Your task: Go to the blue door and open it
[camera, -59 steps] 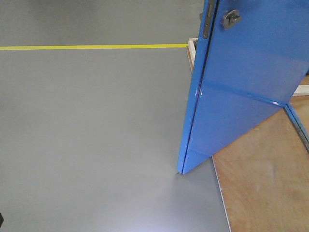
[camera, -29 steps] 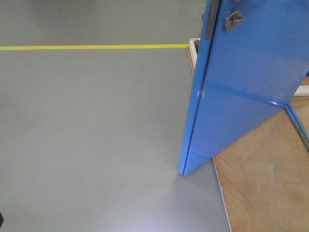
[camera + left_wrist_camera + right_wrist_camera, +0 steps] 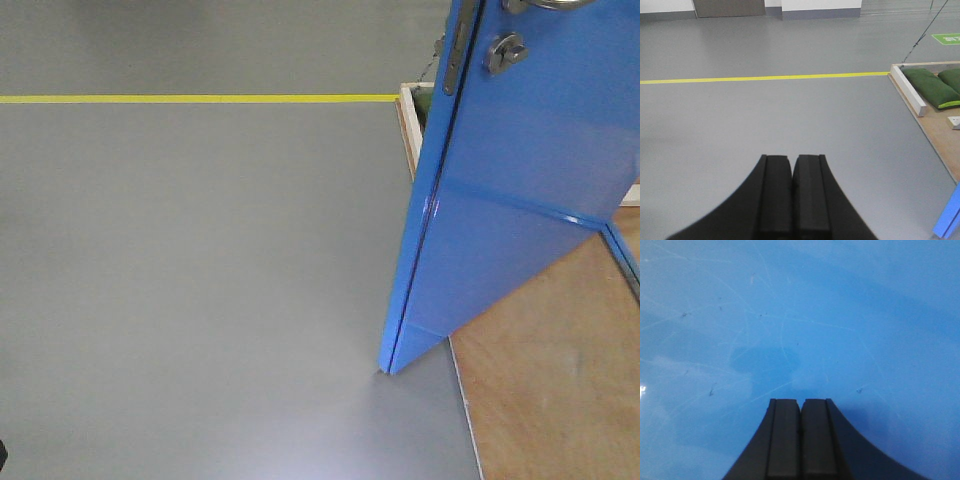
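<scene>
The blue door (image 3: 520,200) stands ajar on the right of the front view, its edge turned toward me. Its silver thumb-turn lock (image 3: 506,50), metal latch plate (image 3: 456,55) and a bit of the lever handle (image 3: 550,5) show at the top. My right gripper (image 3: 800,401) is shut with nothing in it, close to the scratched glossy face of the blue door (image 3: 800,315), which fills that view. My left gripper (image 3: 792,157) is shut and empty, pointing over grey floor; the corner of the blue door (image 3: 950,220) shows at lower right.
A yellow floor line (image 3: 200,98) crosses the grey floor. A plywood platform (image 3: 560,390) with a white wooden rim (image 3: 908,90) lies under the door. Green sandbags (image 3: 930,87) rest on it, and a thin cable (image 3: 925,32) runs up from the platform.
The door has shifted right and down in the front view, so the lever handle now shows at the top edge. The door's foot sits a little lower in the picture.
</scene>
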Robot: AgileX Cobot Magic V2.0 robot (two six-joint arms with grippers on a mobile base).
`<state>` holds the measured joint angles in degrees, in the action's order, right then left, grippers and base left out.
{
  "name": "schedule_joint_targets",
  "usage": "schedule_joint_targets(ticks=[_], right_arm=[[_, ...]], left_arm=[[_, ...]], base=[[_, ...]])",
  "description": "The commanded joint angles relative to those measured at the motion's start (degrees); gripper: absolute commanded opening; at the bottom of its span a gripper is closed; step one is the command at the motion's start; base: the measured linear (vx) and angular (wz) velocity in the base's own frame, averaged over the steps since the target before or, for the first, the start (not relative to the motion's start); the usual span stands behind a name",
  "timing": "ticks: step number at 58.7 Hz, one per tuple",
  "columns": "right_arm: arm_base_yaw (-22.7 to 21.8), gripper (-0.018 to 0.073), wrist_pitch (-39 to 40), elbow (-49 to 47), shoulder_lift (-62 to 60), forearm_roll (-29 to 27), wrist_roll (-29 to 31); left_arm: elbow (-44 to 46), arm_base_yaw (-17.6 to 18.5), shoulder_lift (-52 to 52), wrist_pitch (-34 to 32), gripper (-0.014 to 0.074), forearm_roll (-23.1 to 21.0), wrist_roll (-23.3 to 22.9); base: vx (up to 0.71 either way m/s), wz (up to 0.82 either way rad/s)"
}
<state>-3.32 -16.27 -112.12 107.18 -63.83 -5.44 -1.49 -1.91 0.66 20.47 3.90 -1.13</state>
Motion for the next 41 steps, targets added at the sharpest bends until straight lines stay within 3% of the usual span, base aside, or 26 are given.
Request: schedule_joint_targets(ticks=[1, 41], right_arm=[[-0.26, 0.0008, 2.45, -1.97, -2.9, -0.64, 0.4], [-0.26, 0.0008, 2.46, -1.97, -2.9, -0.57, 0.4]], left_arm=[[1.11, 0.15, 0.78, -4.79, 0.0073, -0.15, -0.39], [1.11, 0.15, 0.78, -4.79, 0.0073, -0.15, -0.39]], base=[[0.08, 0.06], [0.12, 0.07]])
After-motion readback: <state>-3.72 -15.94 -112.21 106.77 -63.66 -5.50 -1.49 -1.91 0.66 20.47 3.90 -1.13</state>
